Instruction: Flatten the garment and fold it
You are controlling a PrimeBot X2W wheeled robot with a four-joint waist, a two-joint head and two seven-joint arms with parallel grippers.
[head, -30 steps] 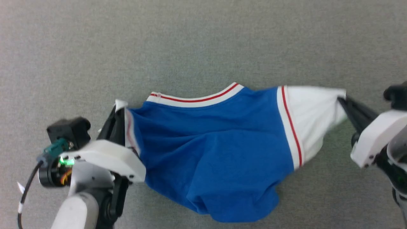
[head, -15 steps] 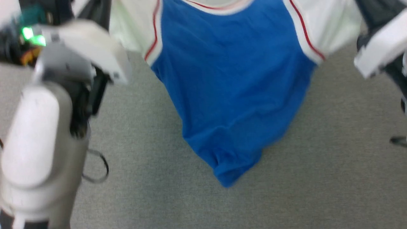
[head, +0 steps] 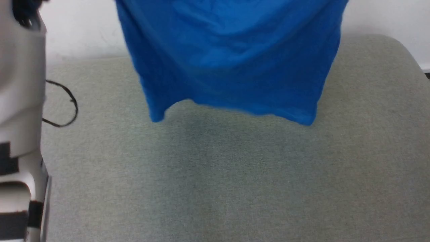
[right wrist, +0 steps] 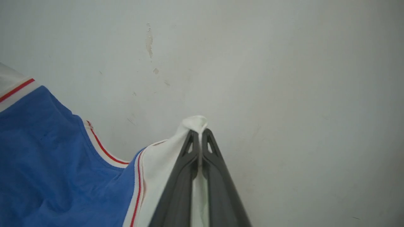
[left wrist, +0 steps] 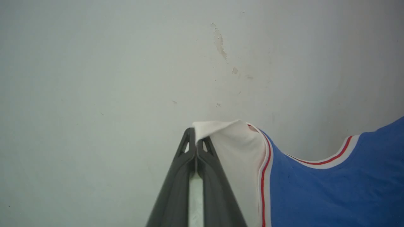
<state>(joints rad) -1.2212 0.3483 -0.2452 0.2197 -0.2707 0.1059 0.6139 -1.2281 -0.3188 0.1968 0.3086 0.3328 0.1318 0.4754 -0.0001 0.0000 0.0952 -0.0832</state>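
flatten step: your left gripper [left wrist: 195, 142] and right gripper [right wrist: 199, 134] each clench 1 white sleeve [left wrist: 233, 148], garment [head: 231, 57] hangs over the desk [head: 215, 188] by its far edge, so lay it down hem first.

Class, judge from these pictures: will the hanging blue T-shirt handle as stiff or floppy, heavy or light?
Probably floppy: the T-shirt hangs in soft folds with an uneven hem. Likely light: small pinches in the jaws at two white sleeve tips carry it all.

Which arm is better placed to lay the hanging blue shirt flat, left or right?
Neither alone: the left claw and right claw each clamp one end of the bright blue cloth T-shirt with white sleeves; I'd lower both together.
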